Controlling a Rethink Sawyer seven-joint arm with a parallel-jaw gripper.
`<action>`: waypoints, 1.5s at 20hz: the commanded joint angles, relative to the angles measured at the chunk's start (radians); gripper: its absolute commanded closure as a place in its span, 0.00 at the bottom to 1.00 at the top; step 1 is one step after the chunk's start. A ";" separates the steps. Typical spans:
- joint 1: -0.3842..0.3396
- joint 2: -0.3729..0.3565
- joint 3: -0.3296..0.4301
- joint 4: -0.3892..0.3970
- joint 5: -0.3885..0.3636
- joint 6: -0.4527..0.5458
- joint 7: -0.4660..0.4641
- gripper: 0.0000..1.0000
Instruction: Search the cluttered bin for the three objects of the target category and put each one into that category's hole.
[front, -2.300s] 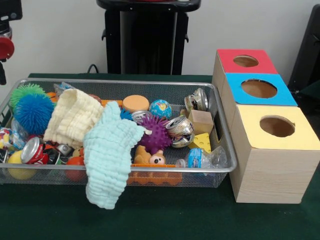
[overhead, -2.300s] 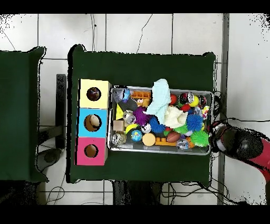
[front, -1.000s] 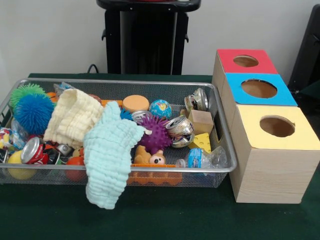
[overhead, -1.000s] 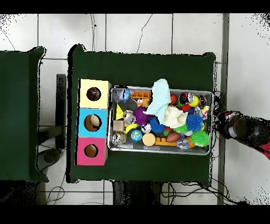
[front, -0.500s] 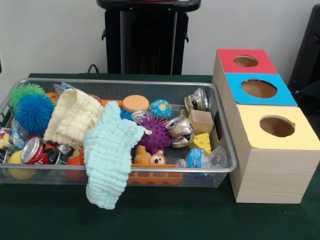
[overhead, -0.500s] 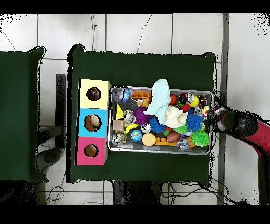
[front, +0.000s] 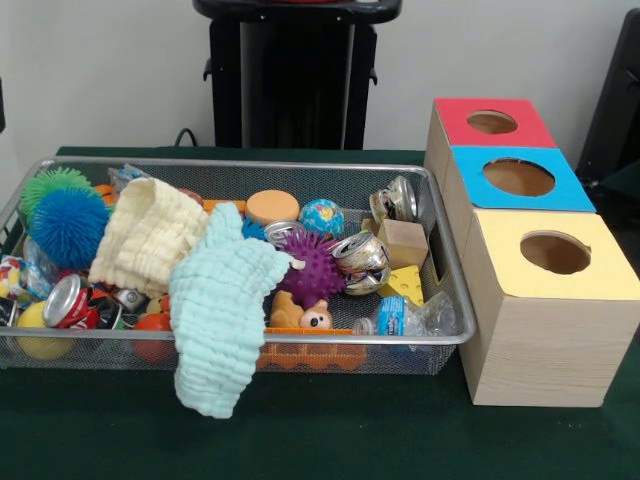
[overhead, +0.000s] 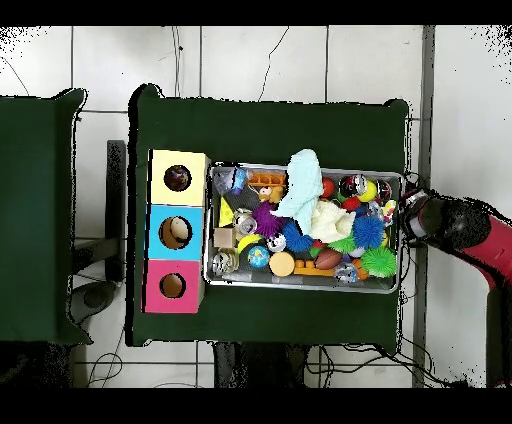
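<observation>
The bin (front: 240, 164) is a long silver wire-mesh basket full of clutter, also in the overhead view (overhead: 300, 289). A mint cloth (front: 220, 310) hangs over its near rim, and a cream cloth (front: 145, 235) lies beside it. Crushed cans (front: 360, 262), a purple spiky ball (front: 312, 268) and a wooden block (front: 403, 243) lie near the boxes. The hole (front: 554, 253) is in the yellow-topped box, also seen from above (overhead: 178, 178). My gripper (overhead: 416, 218) is outside the bin's far short end, opposite the boxes. In the front view only a dark sliver at the left edge shows.
A blue-topped box (front: 520, 178) and a red-topped box (front: 492, 122) stand in a row behind the yellow one. The black pedestal (front: 295, 75) stands behind the bin. A second green table (overhead: 35, 215) is beyond the boxes in the overhead view.
The arm's end has moved along the bin's short end toward the top of the overhead picture and a little closer to the bin. The bin's contents look unchanged.
</observation>
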 joint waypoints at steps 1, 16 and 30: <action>0.038 0.014 -0.003 0.025 0.070 0.082 0.102 1.00; 0.025 0.009 -0.008 -0.058 0.097 0.181 -0.003 1.00; 0.197 -0.094 -0.131 0.075 0.207 0.170 0.235 1.00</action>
